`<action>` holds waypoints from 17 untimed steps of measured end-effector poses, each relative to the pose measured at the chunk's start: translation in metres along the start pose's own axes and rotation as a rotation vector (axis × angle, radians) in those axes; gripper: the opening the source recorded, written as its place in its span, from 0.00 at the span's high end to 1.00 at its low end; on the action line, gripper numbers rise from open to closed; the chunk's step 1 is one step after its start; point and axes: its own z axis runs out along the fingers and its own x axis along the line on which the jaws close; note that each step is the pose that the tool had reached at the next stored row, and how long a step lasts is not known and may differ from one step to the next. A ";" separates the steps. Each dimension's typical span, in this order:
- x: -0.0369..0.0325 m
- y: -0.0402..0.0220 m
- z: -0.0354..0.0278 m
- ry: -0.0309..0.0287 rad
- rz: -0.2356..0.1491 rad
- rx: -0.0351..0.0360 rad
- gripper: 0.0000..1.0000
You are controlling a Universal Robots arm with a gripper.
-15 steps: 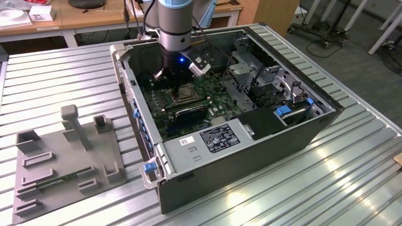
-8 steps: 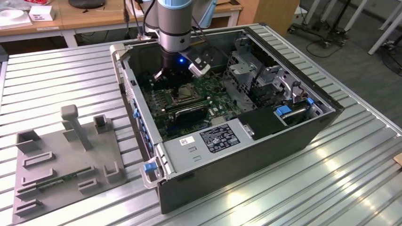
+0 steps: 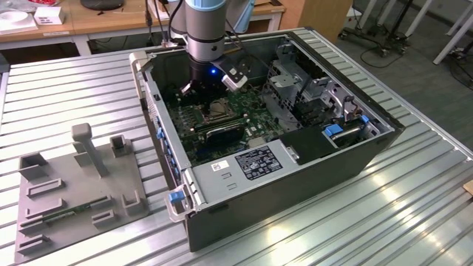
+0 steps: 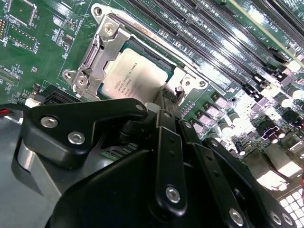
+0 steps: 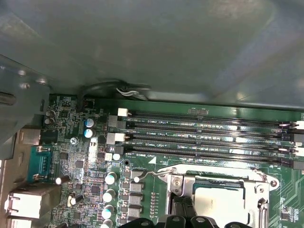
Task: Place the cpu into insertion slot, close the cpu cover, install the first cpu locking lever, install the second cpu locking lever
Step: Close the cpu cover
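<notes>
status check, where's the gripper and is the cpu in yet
Gripper low over the motherboard, right at the cpu's edge. Cpu seated in its slot, cpu cover down around it. Nothing seen in the way.

Robotics laboratory or workshop. A slatted aluminium worktable carries an opened computer tower and a grey fixture plate. A robot arm stands over them, with wooden desks and wheeled stands behind.

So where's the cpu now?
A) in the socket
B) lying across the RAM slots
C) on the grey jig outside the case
A: in the second wrist view the cpu lies flat on the board, framed by the cover.
</notes>
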 end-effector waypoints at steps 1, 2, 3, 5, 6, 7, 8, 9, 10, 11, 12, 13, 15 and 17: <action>0.0000 0.0000 0.0000 0.0000 0.000 0.0000 0.89; 0.0000 0.0000 0.0001 0.0000 0.000 0.0000 0.89; 0.0000 0.0000 0.0003 0.0000 0.000 0.0000 0.89; 0.0000 -0.0001 0.0003 0.0001 0.000 0.0002 0.89; 0.0001 -0.0001 0.0003 0.0002 0.000 0.0003 0.89; 0.0001 -0.0001 0.0004 0.0001 0.000 0.0002 0.89; 0.0001 -0.0001 0.0004 0.0001 0.000 0.0002 0.89; 0.0001 -0.0001 0.0004 0.0001 0.000 0.0002 0.89; 0.0001 -0.0001 0.0004 0.0002 0.000 0.0002 0.89; 0.0001 -0.0001 0.0004 0.0002 0.000 0.0003 0.89; 0.0001 -0.0001 0.0004 0.0002 0.000 0.0003 0.89; 0.0001 -0.0001 0.0004 0.0002 0.000 0.0002 0.89; 0.0001 -0.0001 0.0005 0.0002 0.000 0.0002 0.89; 0.0002 -0.0002 0.0006 0.0004 0.000 0.0005 0.89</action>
